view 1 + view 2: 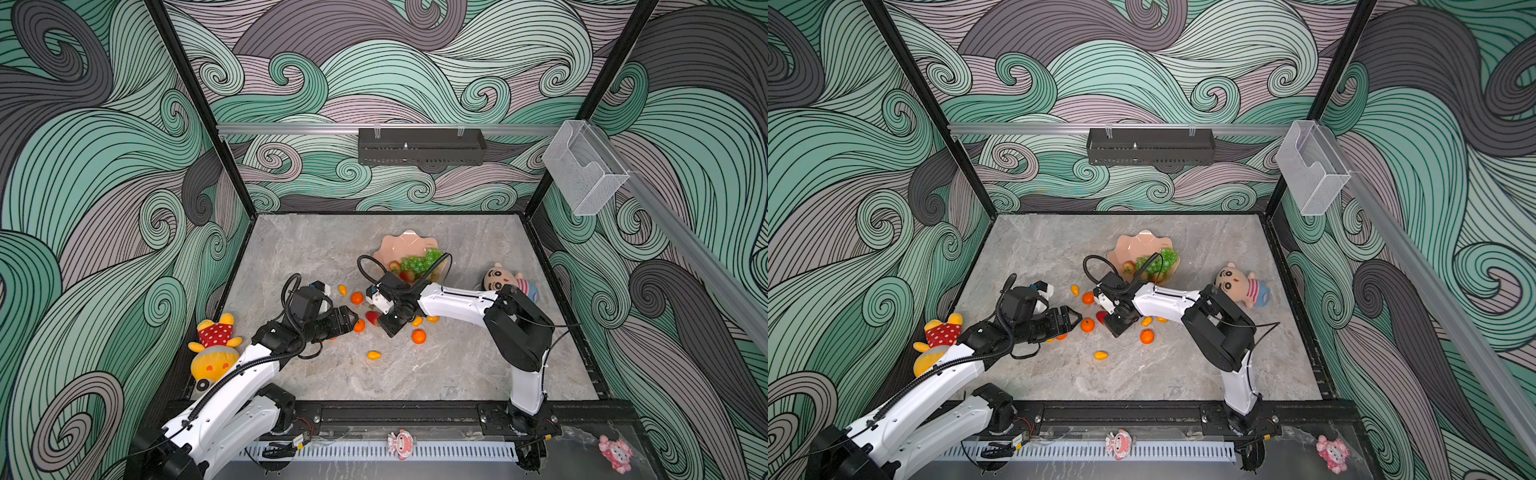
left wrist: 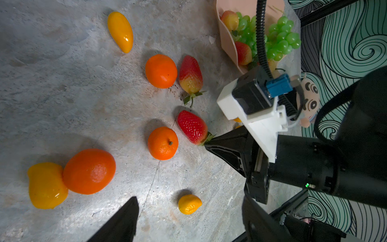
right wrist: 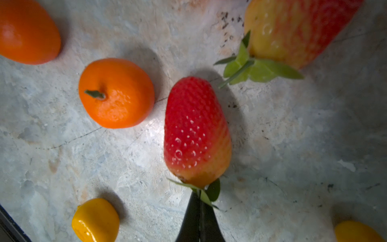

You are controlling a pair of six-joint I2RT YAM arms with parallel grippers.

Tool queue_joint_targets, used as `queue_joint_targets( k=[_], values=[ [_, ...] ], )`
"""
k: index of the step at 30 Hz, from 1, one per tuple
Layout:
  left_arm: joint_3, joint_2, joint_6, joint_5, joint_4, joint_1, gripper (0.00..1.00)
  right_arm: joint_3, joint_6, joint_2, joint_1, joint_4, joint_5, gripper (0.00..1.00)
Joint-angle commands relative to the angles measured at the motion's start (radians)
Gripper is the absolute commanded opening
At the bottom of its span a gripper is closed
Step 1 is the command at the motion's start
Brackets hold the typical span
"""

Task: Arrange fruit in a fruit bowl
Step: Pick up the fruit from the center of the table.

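The peach-pink fruit bowl (image 1: 399,243) (image 1: 1136,243) stands at the back middle of the table and holds a green grape bunch (image 1: 420,261) and two strawberries (image 1: 395,266). Tangerines (image 1: 357,298), small yellow ovals (image 1: 373,355) and two strawberries lie loose on the table in front of it. My right gripper (image 3: 200,202) (image 1: 380,322) is shut on the green leaves of the red strawberry (image 3: 196,134) (image 2: 192,127), which rests on the table. A paler strawberry (image 2: 190,74) lies beside a tangerine (image 2: 161,71). My left gripper (image 2: 189,223) (image 1: 351,318) is open and holds nothing, with a yellow oval (image 2: 189,204) just ahead of it.
A yellow plush bear (image 1: 214,349) lies at the table's left edge by the left arm. A plush doll (image 1: 505,279) lies right of the bowl, behind the right arm. A clear plastic box (image 1: 584,166) hangs on the right wall, a black basket (image 1: 422,146) on the back wall.
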Motion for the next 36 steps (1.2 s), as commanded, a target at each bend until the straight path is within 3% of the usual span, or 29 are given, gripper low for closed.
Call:
queue_joint_targets(
  k=[1,8,17,22,29,36],
  values=[
    [0.016,0.007,0.040,0.058,0.028,0.010,0.80,-0.040,0.002,-0.089,0.005,-0.017,-0.009,0.00],
    [0.064,0.081,0.048,0.139,0.088,-0.006,0.81,-0.168,0.017,-0.296,0.011,-0.035,0.017,0.00],
    [0.138,0.168,0.082,0.144,0.134,-0.048,0.81,-0.317,0.058,-0.580,-0.001,-0.064,0.081,0.00],
    [0.223,0.249,0.117,0.145,0.138,-0.059,0.81,-0.326,0.067,-0.680,-0.060,-0.084,0.089,0.00],
    [0.387,0.393,0.189,0.151,0.101,-0.061,0.81,-0.235,0.020,-0.681,-0.200,-0.156,0.074,0.00],
    [0.518,0.528,0.219,0.155,0.093,-0.061,0.81,-0.121,0.000,-0.564,-0.313,-0.187,0.049,0.00]
  ],
)
